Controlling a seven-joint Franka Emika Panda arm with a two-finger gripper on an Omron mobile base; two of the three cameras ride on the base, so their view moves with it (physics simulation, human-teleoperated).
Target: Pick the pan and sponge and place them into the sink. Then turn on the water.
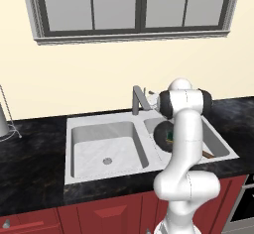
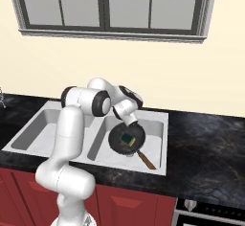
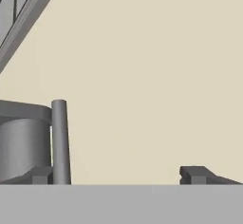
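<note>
The black pan (image 2: 119, 143) lies in the right basin of the grey marbled sink (image 2: 28, 139), its long handle (image 2: 146, 160) pointing toward the front rim. The green-topped sponge (image 2: 127, 138) rests inside the pan. In the left base view the pan (image 1: 161, 134) and sponge (image 1: 170, 137) peek out from behind my arm. My gripper (image 3: 117, 174) is open with nothing between its fingers. It faces the back wall, with the grey faucet (image 3: 23, 147) behind the left fingertip (image 3: 42, 174). The faucet (image 1: 136, 99) stands behind the sink's divider. No water shows.
Black counter (image 1: 30, 158) runs on both sides of the sink, with red cabinets (image 1: 99, 213) below. A window (image 1: 134, 5) sits above the faucet. A metal object (image 1: 4, 124) stands at the far left of the counter. My arm rises in front of the right basin.
</note>
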